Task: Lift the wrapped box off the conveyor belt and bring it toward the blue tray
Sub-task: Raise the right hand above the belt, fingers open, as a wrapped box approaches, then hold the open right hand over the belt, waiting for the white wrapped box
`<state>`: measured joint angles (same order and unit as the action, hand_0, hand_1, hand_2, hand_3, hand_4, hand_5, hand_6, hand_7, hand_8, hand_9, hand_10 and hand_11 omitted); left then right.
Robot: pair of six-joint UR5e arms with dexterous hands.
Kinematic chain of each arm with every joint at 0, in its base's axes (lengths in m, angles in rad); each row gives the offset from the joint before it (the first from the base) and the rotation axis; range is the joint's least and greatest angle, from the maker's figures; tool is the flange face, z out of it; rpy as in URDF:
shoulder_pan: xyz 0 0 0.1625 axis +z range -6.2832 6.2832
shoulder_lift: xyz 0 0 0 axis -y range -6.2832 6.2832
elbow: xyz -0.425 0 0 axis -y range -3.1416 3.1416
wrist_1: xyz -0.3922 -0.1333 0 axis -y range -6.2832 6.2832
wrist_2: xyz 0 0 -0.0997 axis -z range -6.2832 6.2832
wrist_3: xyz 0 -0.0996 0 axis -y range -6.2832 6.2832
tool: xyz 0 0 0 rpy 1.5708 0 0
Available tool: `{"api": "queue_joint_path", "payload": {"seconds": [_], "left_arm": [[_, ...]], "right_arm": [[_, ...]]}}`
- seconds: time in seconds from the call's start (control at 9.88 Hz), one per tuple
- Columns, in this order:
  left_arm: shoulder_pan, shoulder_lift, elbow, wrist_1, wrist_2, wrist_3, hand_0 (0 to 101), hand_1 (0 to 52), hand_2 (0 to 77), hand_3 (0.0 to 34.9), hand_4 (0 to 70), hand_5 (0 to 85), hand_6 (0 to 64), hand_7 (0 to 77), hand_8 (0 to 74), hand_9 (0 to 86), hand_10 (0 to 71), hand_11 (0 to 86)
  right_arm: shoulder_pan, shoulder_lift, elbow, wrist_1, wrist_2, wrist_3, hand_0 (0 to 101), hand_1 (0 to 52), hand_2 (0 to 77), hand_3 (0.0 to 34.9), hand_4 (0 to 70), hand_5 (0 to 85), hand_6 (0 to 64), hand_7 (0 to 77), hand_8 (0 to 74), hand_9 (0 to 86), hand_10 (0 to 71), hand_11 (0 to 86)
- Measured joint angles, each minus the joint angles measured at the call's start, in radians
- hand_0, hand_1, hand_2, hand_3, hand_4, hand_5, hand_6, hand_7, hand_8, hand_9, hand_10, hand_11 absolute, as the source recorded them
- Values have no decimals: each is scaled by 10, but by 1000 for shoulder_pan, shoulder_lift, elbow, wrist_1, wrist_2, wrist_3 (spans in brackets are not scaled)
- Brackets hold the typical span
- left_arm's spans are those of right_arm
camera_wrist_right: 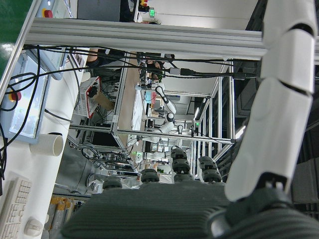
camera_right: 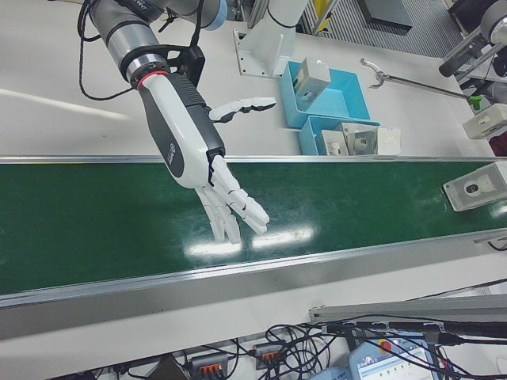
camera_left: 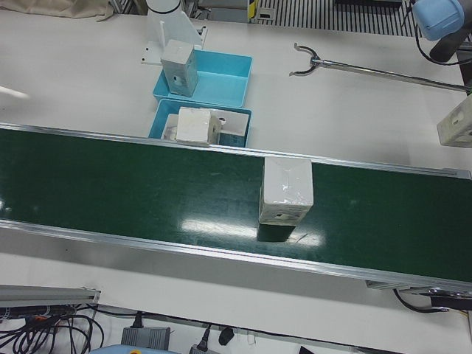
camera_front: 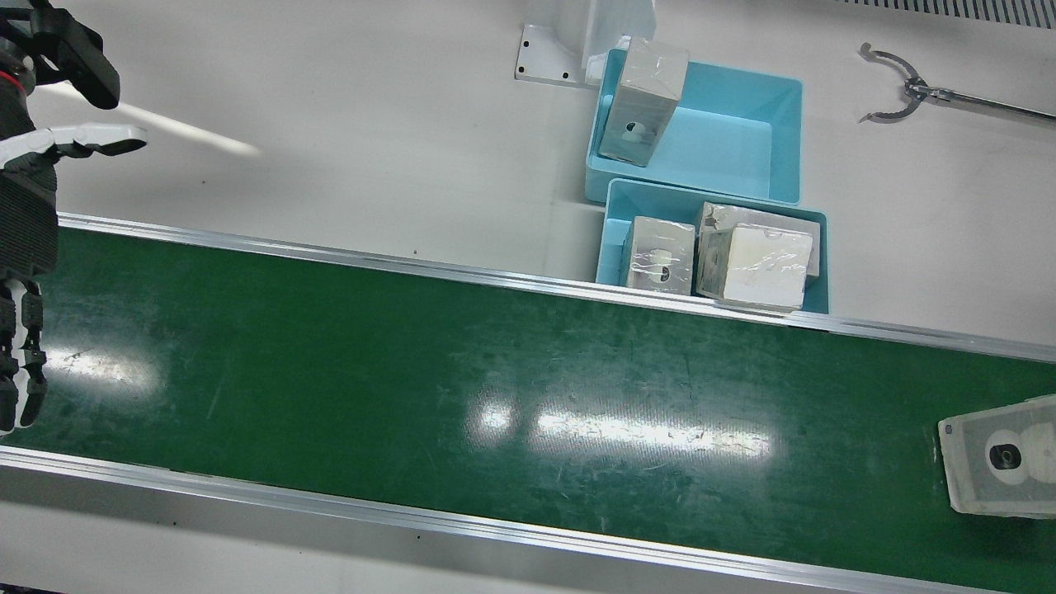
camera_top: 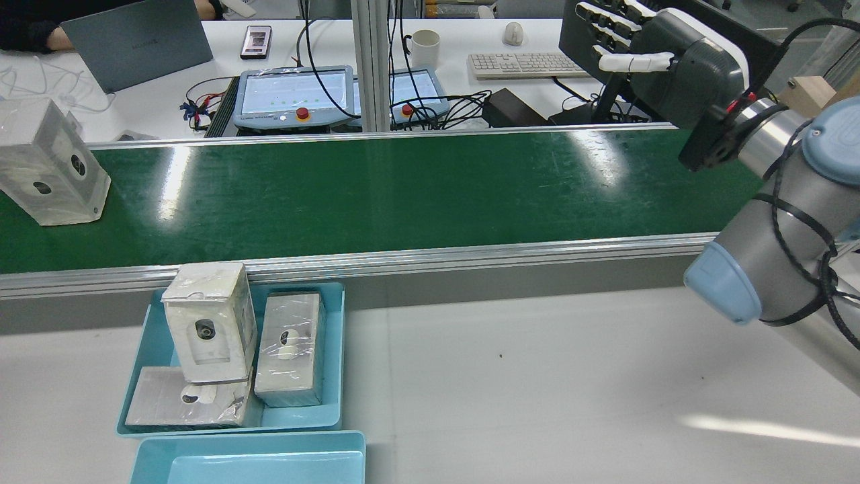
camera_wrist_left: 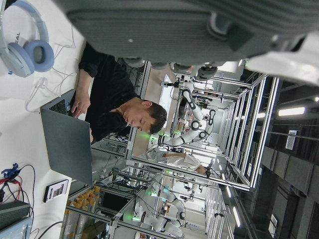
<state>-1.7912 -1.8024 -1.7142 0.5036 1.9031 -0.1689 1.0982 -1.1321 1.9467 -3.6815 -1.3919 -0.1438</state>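
Observation:
A wrapped white box stands on the green conveyor belt, far from the right hand; it also shows in the rear view and the left-front view. My right hand hovers open above the belt with its fingers spread and pointing nearly level, empty; the rear view shows it too. Two blue trays sit side by side beyond the belt. The nearer tray holds three wrapped boxes. My left hand shows only in its own view, with nothing in it.
One wrapped box leans in the farther tray. A metal grabber tool lies on the white table. Another wrapped box sits off the belt at the far end. The belt has aluminium side rails.

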Motion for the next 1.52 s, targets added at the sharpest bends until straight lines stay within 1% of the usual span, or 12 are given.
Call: {"api": "queue_joint_path", "payload": {"seconds": [0.1, 0.2, 0.3, 0.51, 0.61, 0.71, 0.81, 0.91, 1.01, 1.32, 1.42, 1.52], "left_arm": [[0, 0, 0, 0, 0, 0, 0, 0, 11, 0, 0, 11, 0, 5, 0, 0, 0, 0], [0, 0, 0, 0, 0, 0, 0, 0, 11, 0, 0, 11, 0, 5, 0, 0, 5, 0], [0, 0, 0, 0, 0, 0, 0, 0, 11, 0, 0, 11, 0, 0, 0, 0, 0, 0], [0, 0, 0, 0, 0, 0, 0, 0, 5, 0, 0, 11, 0, 0, 0, 0, 0, 0], [0, 0, 0, 0, 0, 0, 0, 0, 5, 0, 0, 11, 0, 0, 0, 0, 5, 0], [0, 0, 0, 0, 0, 0, 0, 0, 5, 0, 0, 11, 0, 0, 0, 0, 5, 0], [0, 0, 0, 0, 0, 0, 0, 0, 5, 0, 0, 11, 0, 0, 0, 0, 5, 0], [0, 0, 0, 0, 0, 0, 0, 0, 11, 0, 0, 11, 0, 0, 0, 0, 0, 0], [0, 0, 0, 0, 0, 0, 0, 0, 5, 0, 0, 11, 0, 5, 0, 0, 0, 0], [0, 0, 0, 0, 0, 0, 0, 0, 5, 0, 0, 11, 0, 0, 0, 0, 5, 0], [0, 0, 0, 0, 0, 0, 0, 0, 5, 0, 0, 11, 0, 0, 0, 0, 5, 0], [0, 0, 0, 0, 0, 0, 0, 0, 11, 0, 0, 11, 0, 0, 0, 0, 5, 0]], "right_arm": [[-7, 1, -4, 0, 2, -11, 433, 109, 125, 137, 0, 104, 0, 38, 22, 16, 0, 11], [-16, 2, -6, 0, 4, -29, 432, 109, 125, 161, 0, 104, 0, 38, 22, 16, 0, 11], [-23, 3, -8, 2, 6, -51, 432, 109, 125, 161, 0, 104, 0, 38, 22, 16, 0, 11], [-38, 3, -9, 6, 13, -113, 450, 120, 136, 153, 0, 82, 0, 22, 22, 16, 0, 11], [-49, 2, -9, 7, 17, -140, 443, 120, 136, 141, 0, 87, 0, 5, 16, 16, 0, 11], [-61, 1, -9, 8, 26, -156, 443, 120, 136, 141, 0, 87, 0, 5, 16, 16, 0, 11], [-69, -3, -10, 9, 37, -165, 433, 115, 136, 116, 0, 71, 0, 5, 22, 16, 0, 11], [-74, -10, -10, 9, 44, -168, 433, 115, 136, 116, 0, 71, 0, 5, 22, 16, 0, 11], [-76, -15, -11, 9, 50, -168, 408, 93, 131, 92, 0, 33, 0, 5, 22, 16, 0, 11], [-84, -15, -25, 10, 58, -152, 408, 104, 125, 80, 0, 33, 0, 5, 27, 16, 0, 11], [-89, -10, -38, 12, 62, -139, 394, 87, 136, 49, 0, 27, 0, 5, 27, 33, 5, 22], [-93, -7, -47, 13, 66, -130, 385, 76, 109, 43, 0, 27, 0, 5, 44, 33, 5, 22]]}}
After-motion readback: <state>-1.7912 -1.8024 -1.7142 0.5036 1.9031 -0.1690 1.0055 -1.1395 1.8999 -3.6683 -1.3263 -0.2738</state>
